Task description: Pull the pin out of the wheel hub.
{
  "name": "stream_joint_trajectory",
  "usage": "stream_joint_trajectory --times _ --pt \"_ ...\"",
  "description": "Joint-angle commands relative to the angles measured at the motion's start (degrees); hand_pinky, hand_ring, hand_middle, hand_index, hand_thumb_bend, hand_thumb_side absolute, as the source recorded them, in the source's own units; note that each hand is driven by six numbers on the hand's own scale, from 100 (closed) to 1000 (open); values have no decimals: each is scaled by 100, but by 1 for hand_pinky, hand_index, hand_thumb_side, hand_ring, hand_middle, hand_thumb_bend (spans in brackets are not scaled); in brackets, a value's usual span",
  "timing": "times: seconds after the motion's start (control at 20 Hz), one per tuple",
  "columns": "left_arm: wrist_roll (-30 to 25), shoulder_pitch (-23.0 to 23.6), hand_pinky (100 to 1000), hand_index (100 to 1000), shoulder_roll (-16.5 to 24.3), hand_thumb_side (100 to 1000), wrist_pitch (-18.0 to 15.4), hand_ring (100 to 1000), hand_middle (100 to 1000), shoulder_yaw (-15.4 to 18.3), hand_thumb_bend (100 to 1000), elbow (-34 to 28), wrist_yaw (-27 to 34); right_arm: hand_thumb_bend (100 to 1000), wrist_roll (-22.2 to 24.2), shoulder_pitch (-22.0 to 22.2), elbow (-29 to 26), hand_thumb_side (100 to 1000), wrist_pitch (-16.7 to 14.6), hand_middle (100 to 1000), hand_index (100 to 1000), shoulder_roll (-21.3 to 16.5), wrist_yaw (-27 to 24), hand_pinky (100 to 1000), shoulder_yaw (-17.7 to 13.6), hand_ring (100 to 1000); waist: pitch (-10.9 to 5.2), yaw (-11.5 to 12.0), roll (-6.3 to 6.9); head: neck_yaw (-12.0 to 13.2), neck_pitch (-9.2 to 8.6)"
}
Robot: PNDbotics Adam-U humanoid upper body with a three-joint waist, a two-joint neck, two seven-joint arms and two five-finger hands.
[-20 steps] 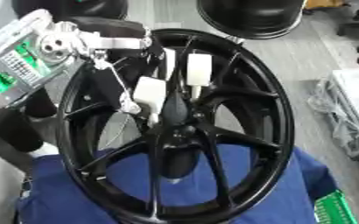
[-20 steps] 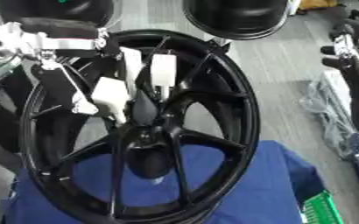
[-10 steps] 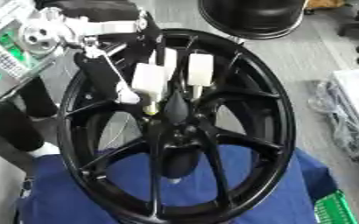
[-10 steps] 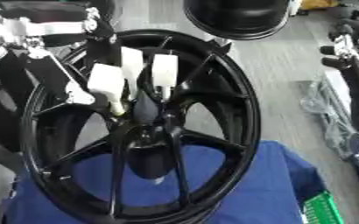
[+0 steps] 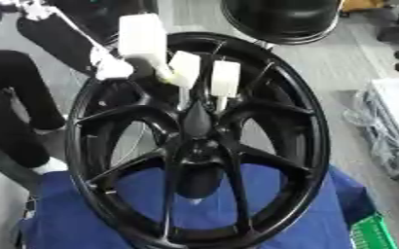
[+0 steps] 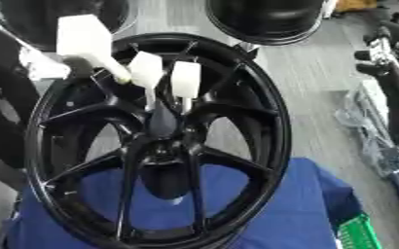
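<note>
A black spoked wheel (image 5: pixel 309 121) lies tilted on a blue cloth (image 5: pixel 305 214). At its hub (image 5: pixel 194 151) stands a dark tapered piece pointing up. My left hand (image 5: pixel 186 68) reaches in from the upper left and holds a white block-headed pin. Two more white pins stand in the hub beside the dark piece. The held pin is raised to the upper left, apart from the other two. My right hand shows at the right edge.
Another black wheel (image 5: pixel 280 19) stands behind on the grey floor. Plastic-wrapped items (image 5: pixel 390 126) lie at the right, and a green crate (image 5: pixel 373 236) sits at the lower right corner. Dark shapes (image 5: pixel 15 107) crowd the left side.
My left hand has pulled a white pin out of the hub, toward the upper left. The two other pins have stayed in the hub. The wheel has not moved.
</note>
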Motion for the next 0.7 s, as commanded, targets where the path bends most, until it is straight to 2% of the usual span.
stream_joint_trajectory --times 0.05,0.2,0.35,0.5,0.7 --pt "458 325 548 443 555 100 -166 366 381 531 385 -81 168 100 -20 -50 -74 585 -30 754 864 -138 13 759 -90 744 -89 32 3 -38 -71" --pt "848 980 546 443 1014 100 -275 366 382 945 401 -81 191 100 -53 -15 -73 588 -42 754 864 -160 18 759 -124 744 -70 56 9 -39 -47" --pt "1294 1571 545 442 1262 100 -271 365 380 1344 388 -82 189 100 -75 15 -76 585 -49 754 864 -192 25 759 -150 744 -57 93 6 -57 -94" --pt "1732 2217 547 441 1416 100 -127 365 380 1666 406 -82 125 100 -115 31 -102 581 -81 753 863 -223 22 759 -191 744 -42 132 3 -79 -128" --pt "2166 3008 550 442 1376 100 200 365 380 1981 415 -61 -156 100 -168 55 -111 583 -101 753 864 -203 10 759 -235 744 -8 151 -41 -84 -223"
